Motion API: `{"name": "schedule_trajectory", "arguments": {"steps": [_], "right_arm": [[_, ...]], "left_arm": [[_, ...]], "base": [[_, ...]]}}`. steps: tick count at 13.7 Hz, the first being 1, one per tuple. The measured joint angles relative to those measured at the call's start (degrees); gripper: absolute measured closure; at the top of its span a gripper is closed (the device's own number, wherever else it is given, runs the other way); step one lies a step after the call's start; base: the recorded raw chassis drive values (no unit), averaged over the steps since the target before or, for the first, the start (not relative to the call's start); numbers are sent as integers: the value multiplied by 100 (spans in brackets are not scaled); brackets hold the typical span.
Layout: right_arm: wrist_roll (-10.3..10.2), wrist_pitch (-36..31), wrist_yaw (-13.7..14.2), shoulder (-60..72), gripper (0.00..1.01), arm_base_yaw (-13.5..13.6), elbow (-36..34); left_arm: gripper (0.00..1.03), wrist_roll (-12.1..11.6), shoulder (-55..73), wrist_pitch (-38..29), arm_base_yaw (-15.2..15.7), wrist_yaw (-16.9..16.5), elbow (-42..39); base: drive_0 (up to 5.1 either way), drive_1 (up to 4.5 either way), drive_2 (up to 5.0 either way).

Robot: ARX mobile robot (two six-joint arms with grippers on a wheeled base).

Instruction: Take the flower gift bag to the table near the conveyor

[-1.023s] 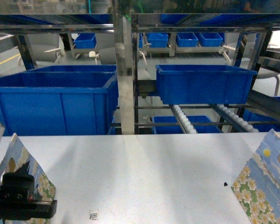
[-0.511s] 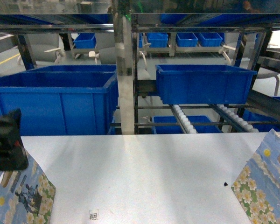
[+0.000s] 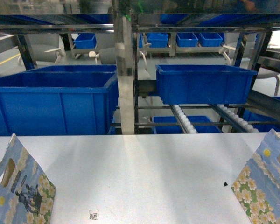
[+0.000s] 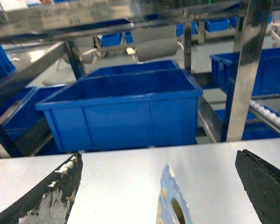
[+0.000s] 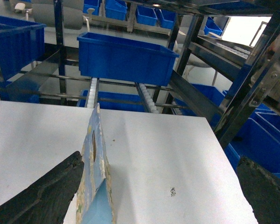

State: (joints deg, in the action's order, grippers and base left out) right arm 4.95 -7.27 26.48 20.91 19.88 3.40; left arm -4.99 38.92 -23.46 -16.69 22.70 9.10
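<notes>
Flower gift bag (image 3: 21,191) stands upright on table (image 3: 144,177), floral print, die-cut handle.

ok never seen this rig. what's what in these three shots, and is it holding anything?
It's a wheeled robot with two arms, each ending in a gripper.

The head view looks forward over a whitish table toward the steel conveyor, a roller rack carrying blue bins. Two flower gift bags stand on the table: one at the left edge, one at the right. No arm shows in this view.

The two wrist views look out between each gripper's dark fingers. The left gripper is open, above the top of the left bag. The right gripper is open too, with the right bag standing beside its left finger.

Nothing is held.
</notes>
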Motion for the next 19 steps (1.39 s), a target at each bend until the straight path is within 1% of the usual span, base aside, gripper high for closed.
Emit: {"name": "schedule_trajectory", "arguments": {"steps": [1, 3, 4, 5, 6, 7, 9, 10, 11, 12, 13, 19], "right_arm": [[0, 2, 0, 0, 3, 0, 0], [0, 0, -2, 0, 3, 0, 0], [-61, -352, -175, -17, 6, -48, -79], [-240, -857, -841, -278, 18, -363, -267], [-337, -863, -1257, -588, 33, -662, -269], [-382, -627, -1510, -730, 48, -881, -269], [-393, -380, -1821, -1003, 73, -1174, -269], [-398, 13, -2271, -1281, 86, -1517, -264], [-396, 745, -2527, -1965, 100, -2013, -264], [-417, 734, -2649, -2070, 99, -2015, -262], [-420, 772, -2649, -2061, 99, -1989, -262], [-420, 748, -2649, -2065, 99, -1989, -262]], "left_arm": [[5, 31, -374, 166, 107, -42, 0], [5, 87, -415, 177, 153, -31, 15], [14, 225, -426, -225, 315, -568, -107], [27, 348, -667, -164, 522, -1016, -236], [41, 398, -916, -48, 715, -1263, -363], [54, 450, -1095, 46, 826, -1403, -428], [81, 463, -1460, 306, 1060, -1661, -581], [93, 463, -1668, 439, 1506, -2149, -627], [101, 490, -1836, 549, 1714, -2151, -649], [101, 501, -2002, 693, 1641, -2295, -695], [101, 498, -2114, 577, 1655, -2269, -828], [101, 501, -2885, 1329, 1668, -2260, -828]], "base": [[0, 0, 0], [0, 0, 0], [0, 0, 0], [0, 0, 0], [0, 0, 0], [0, 0, 0], [0, 0, 0], [0, 0, 0], [0, 0, 0], [0, 0, 0], [0, 0, 0], [0, 0, 0]]}}
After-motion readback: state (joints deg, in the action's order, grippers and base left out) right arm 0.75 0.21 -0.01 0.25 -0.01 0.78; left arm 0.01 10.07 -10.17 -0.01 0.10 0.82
